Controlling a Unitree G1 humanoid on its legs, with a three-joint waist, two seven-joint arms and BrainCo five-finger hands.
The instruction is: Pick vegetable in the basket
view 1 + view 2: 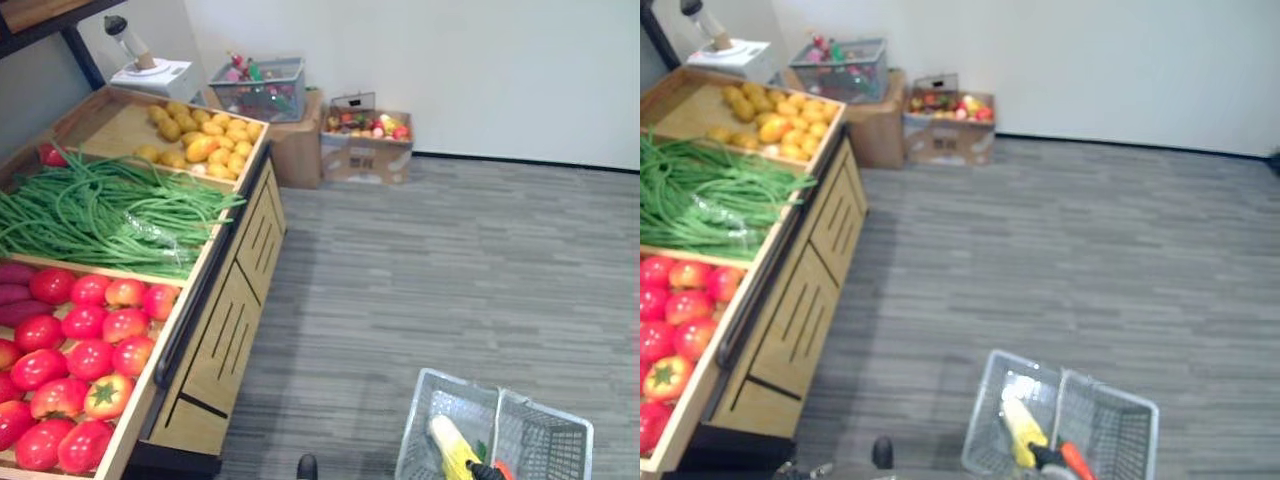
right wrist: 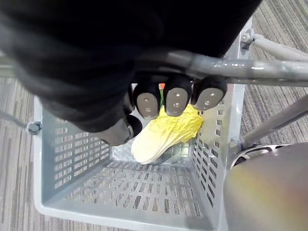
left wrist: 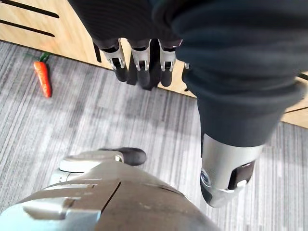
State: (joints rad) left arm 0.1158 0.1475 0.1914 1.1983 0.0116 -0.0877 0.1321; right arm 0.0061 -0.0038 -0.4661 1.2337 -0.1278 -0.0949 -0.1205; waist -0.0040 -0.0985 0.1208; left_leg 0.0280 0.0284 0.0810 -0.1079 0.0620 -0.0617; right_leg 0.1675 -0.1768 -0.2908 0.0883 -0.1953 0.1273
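Your right hand [image 2: 175,98] is gripping the grey metal handle [image 2: 250,72] of the grey perforated plastic basket [image 2: 72,144], fingers curled round it. The pale yellow leafy cabbage [image 2: 163,134] is lying inside, just below those fingers. Your left hand [image 3: 139,62] is hanging straight-fingered over the grey floor [image 3: 144,120], with a small orange carrot [image 3: 43,79] lying beyond.

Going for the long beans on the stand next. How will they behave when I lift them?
The beans are long, thin strands lying loose and tangled, so they will probably droop and drag neighbours along. They look light; a loose grip may let some slip. The right hand is curled on the basket handle, so the open left hand would lift.
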